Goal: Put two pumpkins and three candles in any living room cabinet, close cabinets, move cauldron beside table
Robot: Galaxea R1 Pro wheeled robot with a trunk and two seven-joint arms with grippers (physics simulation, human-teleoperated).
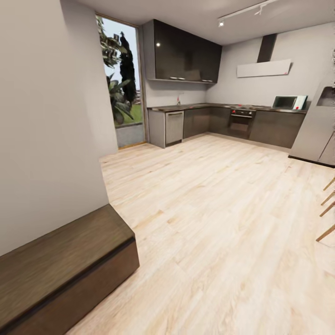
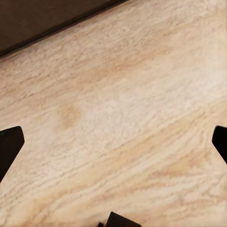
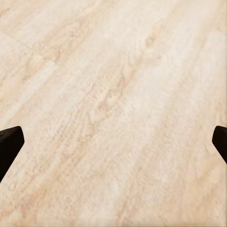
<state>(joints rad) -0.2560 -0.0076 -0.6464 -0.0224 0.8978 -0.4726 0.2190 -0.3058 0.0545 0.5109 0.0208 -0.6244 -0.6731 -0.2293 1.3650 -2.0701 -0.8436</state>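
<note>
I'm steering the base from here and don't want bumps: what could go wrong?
1. The low brown cabinet sits close at the robot's left by the wall; turning left could clip its corner.
2. Both end effectors, left and right, hang open and empty over bare floor.
3. Wooden legs jut in on the right.

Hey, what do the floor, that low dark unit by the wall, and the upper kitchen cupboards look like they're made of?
Floor: pale wood planks, matte, with visible grain and plank seams; possibly laminate.
Low unit: dark brown wood, streaky grain on top, dull finish.
Upper cupboards: glossy near-black panels, likely lacquer or glass, since they catch light spots and reflections.
</note>
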